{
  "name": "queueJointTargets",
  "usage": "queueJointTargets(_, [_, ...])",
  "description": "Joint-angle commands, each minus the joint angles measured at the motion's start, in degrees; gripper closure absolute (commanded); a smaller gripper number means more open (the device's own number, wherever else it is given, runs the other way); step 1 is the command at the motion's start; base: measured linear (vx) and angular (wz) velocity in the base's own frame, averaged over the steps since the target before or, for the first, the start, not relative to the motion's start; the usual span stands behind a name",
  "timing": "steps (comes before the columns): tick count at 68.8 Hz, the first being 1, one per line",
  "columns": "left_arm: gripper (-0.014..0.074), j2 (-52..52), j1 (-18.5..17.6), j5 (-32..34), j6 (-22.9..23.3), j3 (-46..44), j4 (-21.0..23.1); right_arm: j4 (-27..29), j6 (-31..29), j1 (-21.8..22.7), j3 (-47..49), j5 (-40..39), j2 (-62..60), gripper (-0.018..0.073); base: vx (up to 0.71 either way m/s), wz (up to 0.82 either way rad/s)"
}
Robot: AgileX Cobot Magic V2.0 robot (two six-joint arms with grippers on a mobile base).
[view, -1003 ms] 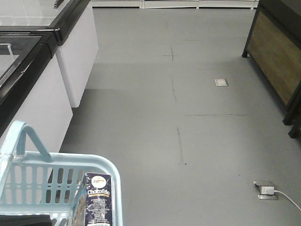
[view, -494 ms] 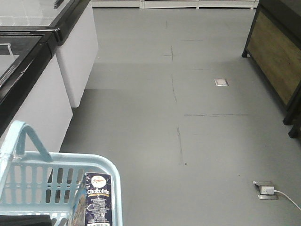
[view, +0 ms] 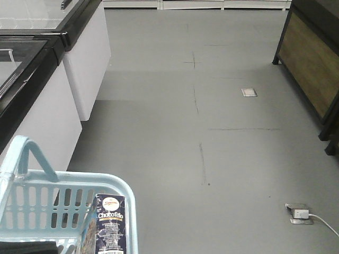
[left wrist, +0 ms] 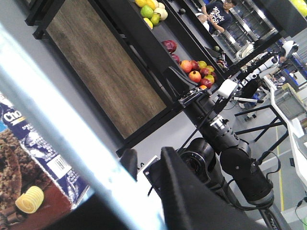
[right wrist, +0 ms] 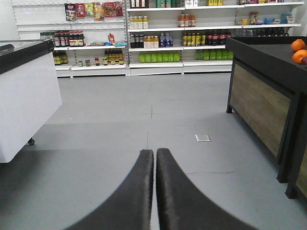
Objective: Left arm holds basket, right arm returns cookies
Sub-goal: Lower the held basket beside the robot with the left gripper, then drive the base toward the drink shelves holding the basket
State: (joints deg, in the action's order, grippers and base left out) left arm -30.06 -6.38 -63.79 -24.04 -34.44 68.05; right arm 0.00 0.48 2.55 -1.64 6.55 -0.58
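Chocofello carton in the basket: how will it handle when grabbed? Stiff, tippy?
The cookie carton looks like printed card: probably stiff on its flat faces, yet crushable under a hard pinch. Tall and slim, upright beside the basket rim, so likely light and apt to tip if nudged.

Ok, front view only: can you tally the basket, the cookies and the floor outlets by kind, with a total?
Basket: 1
Cookies: 1
Floor outlets: 2, the nearer one with a cable plugged in
Total: 4
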Motion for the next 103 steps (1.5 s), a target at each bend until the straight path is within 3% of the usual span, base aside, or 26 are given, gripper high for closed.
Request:
queueJointTargets(1, [0.0603,-0.23,-0.33,2.18,-0.56,-1.61,5.38,0.0,-0.48,0.37,-0.17,-4.13,-0.68,0.0563,0.0,0.0])
queueJointTargets(46, [0.0603,-0.23,-0.33,2.02,-0.62,-1.61,5.38,0.0,-0.48,0.37,-0.17,-4.13,-0.68,0.0563,0.06,-0.01])
queueJointTargets(103, [0.0603,-0.23,-0.33,2.02,-0.62,-1.61,5.38,0.0,-0.48,0.37,-0.17,-4.13,-0.68,0.0563,0.25,0.02])
